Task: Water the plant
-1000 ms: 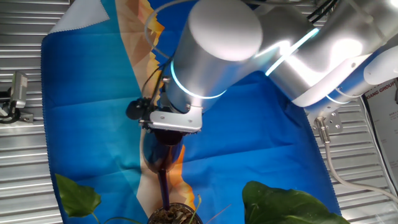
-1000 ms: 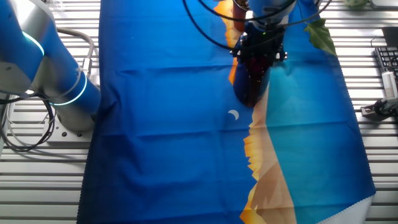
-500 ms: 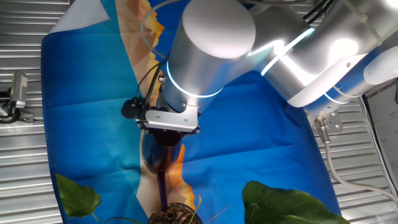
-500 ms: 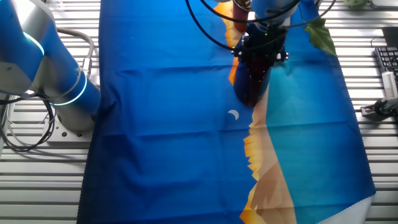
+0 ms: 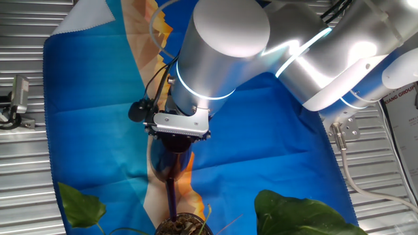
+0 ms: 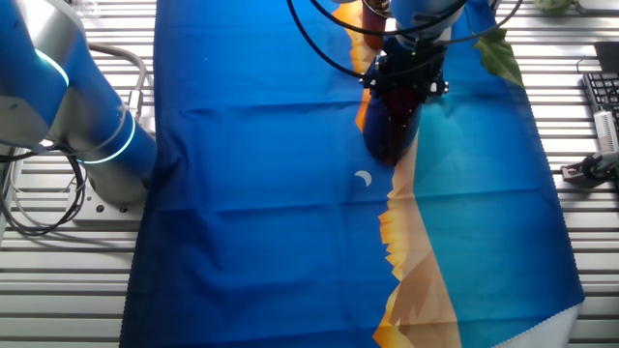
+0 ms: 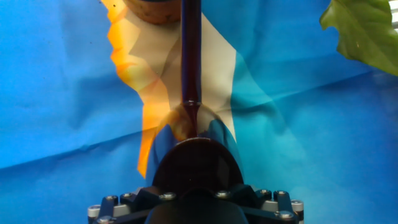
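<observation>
My gripper is shut on a dark red watering vessel, whose long thin spout reaches to the plant's small round pot of brown soil and dry stalks at the bottom edge. Broad green leaves show at the bottom left and bottom right. In the hand view the vessel's round body fills the space before the gripper and hides the fingers. There the spout runs straight up to the pot's rim, with a leaf at the top right. In the other fixed view the gripper holds the vessel.
A blue and orange cloth covers the ribbed metal table. A metal clamp lies at the left edge. A second arm's base stands beside the cloth. A keyboard and a tool lie at the right.
The wrist has shifted very slightly to the left. The vessel and its spout stay where they were, pointing at the pot.
</observation>
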Available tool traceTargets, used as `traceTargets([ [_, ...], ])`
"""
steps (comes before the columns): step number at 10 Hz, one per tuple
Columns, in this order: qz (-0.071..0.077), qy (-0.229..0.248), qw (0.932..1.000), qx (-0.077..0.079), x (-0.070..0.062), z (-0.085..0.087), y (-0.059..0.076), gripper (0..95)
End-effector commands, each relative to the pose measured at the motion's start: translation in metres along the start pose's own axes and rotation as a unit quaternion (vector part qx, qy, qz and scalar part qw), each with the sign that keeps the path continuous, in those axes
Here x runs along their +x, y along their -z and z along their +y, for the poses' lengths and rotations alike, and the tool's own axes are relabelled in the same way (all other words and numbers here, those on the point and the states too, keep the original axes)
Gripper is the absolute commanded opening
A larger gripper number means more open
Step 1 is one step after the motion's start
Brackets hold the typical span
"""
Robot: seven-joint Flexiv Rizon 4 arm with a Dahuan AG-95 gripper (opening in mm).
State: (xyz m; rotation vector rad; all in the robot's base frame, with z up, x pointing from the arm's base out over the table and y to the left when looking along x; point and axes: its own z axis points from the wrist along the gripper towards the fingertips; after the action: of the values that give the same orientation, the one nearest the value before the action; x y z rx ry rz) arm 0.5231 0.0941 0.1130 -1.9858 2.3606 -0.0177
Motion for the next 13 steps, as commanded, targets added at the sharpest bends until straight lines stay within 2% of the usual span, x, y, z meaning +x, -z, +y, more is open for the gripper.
traceTargets([
  [1,-0.003,0.001,1.0000,-0.001,0.000,0.001,0.003,0.0],
  [8,-0.006,0.033,0.9994,-0.001,0.000,0.002,0.006,0.0],
  [13,0.000,0.039,0.9992,-0.004,0.001,0.002,0.014,0.0],
])
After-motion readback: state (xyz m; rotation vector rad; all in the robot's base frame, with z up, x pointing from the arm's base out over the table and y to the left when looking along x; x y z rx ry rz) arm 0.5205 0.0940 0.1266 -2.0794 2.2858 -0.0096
